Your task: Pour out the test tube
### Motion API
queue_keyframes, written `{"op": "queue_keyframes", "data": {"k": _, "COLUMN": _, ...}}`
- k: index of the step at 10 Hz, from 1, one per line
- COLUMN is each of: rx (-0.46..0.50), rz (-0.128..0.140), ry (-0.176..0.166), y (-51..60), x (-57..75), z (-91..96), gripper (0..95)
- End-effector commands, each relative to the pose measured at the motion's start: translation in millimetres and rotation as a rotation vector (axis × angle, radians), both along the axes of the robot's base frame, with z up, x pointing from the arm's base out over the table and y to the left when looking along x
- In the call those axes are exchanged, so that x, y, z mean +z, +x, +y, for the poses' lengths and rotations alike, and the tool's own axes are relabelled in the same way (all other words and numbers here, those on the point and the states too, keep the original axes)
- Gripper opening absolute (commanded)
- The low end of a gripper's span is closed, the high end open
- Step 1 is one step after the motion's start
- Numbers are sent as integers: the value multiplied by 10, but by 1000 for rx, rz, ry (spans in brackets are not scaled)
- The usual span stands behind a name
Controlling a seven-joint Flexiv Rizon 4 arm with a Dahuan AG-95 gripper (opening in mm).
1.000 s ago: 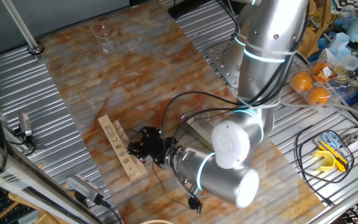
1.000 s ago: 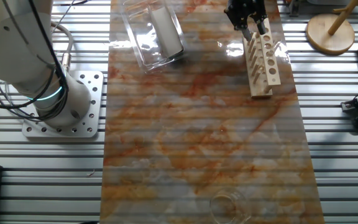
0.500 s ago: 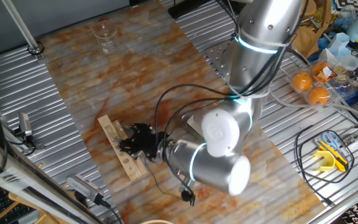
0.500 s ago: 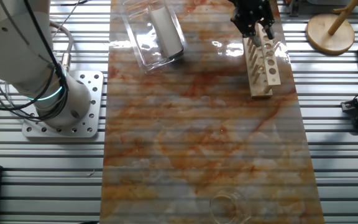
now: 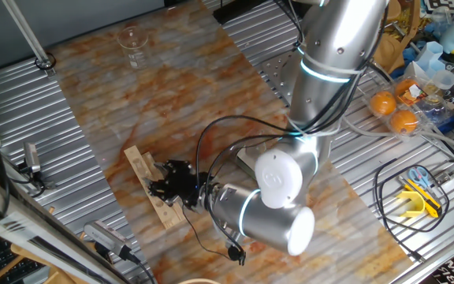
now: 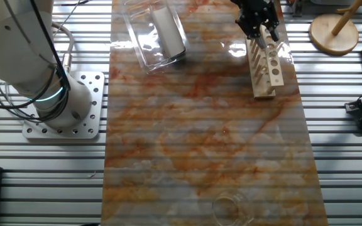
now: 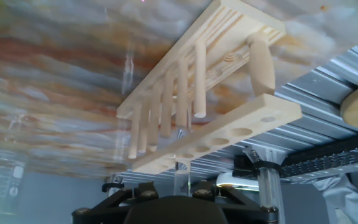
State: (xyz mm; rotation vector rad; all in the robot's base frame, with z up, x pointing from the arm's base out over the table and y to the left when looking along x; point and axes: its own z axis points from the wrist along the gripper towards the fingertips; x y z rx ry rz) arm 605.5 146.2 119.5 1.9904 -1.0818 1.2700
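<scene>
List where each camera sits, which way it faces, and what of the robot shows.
One fixed view: high, looking down across the table; the arm's joints fill the middle, tool at the wooden rack.
The other fixed view: overhead; base at left, tool at the rack's far end.
Hand view: along the fingers, upside-down rack; black tool body at the bottom.
All share the rack.

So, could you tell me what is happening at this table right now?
The robot arm has its gripper at one end of the wooden test tube rack on the marbled mat, apparently going for a test tube that shows faintly in the rack. The gripper has not closed on the tube. An empty glass beaker stands at the far end of the mat.
</scene>
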Motion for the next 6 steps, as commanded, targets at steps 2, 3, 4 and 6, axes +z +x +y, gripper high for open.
{"op": "queue_keyframes", "data": {"k": 2, "rx": -3, "rz": -12, "ry": 7, "y": 32, "x": -31, "z": -63, "gripper": 380}}
{"op": "queue_keyframes", "data": {"k": 3, "rx": -3, "rz": -15, "ry": 8, "y": 44, "x": -48, "z": -85, "gripper": 380}}
{"op": "queue_keyframes", "data": {"k": 4, "rx": -2, "rz": -19, "ry": 9, "y": 49, "x": -58, "z": -92, "gripper": 380}}
{"op": "queue_keyframes", "data": {"k": 6, "rx": 8, "rz": -23, "ry": 2, "y": 55, "x": -69, "z": -103, "gripper": 380}}
